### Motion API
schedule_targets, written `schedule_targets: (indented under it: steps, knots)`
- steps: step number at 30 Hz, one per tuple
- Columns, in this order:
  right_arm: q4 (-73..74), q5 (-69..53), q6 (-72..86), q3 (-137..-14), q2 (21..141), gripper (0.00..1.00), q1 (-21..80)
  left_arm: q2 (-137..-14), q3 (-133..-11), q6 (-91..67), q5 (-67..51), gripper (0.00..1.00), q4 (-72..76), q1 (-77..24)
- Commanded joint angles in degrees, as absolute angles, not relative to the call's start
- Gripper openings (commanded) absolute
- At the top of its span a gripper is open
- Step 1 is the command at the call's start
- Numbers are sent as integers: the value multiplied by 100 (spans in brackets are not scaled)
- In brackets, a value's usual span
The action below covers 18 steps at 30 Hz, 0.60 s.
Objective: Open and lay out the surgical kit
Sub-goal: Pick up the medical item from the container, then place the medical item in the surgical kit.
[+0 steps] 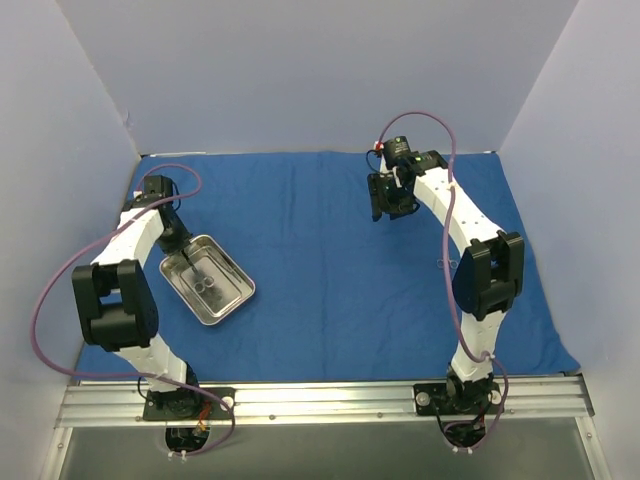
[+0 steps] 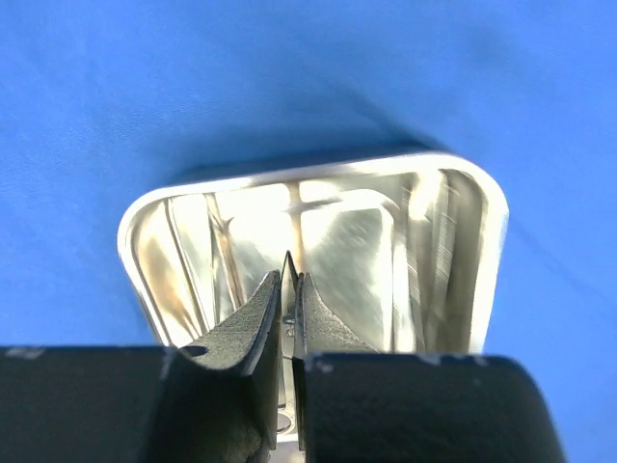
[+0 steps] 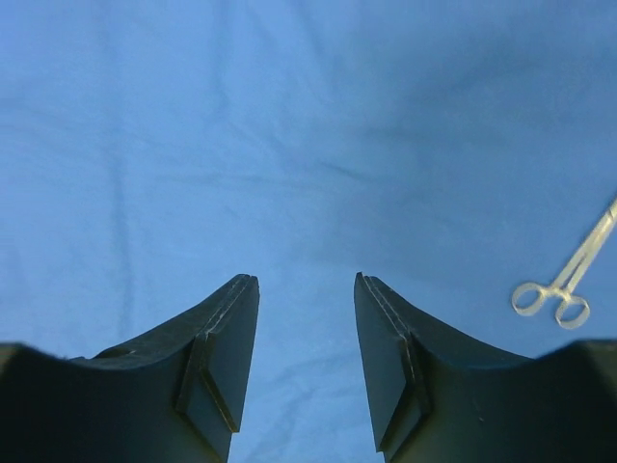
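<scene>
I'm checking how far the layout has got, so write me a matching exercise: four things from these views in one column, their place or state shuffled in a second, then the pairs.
Things
1. steel tray
2. left gripper
3. right gripper
4. ringed clamp

Place or state
A. open above bare blue cloth
B. lying on the cloth, at the right wrist view's right edge
C. sitting on the cloth's left half
D. shut on a thin instrument inside the tray

Pairs: 1-C, 2-D, 3-A, 4-B
</scene>
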<state>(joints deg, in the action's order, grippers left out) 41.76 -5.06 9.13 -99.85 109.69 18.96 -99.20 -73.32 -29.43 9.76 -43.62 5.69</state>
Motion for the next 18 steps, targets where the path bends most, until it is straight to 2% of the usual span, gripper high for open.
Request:
schedule_targets:
  steps: [1, 3, 9, 12, 18]
  knots:
    - [4246, -1000, 958, -10458, 11144, 44, 1969, -9308, -7576, -2462, 510, 2, -4430, 466]
    - [4149, -1816, 949, -10599, 11302, 45, 1978, -9097, -7498, -2356, 230, 2, -4272, 413]
    - [3271, -4845, 1412, -10899, 11777, 51, 2056, -8771, -7321, -2197, -2334, 2, -2929, 141]
    - [2515, -5656, 1818, -10723, 11760, 57, 2179, -8885, -7514, -2390, -3416, 2, -2322, -184]
    - [1574, -6529, 2223, -10652, 11733, 60, 2574, -9176, -7822, -3259, -4892, 2, -1005, -439]
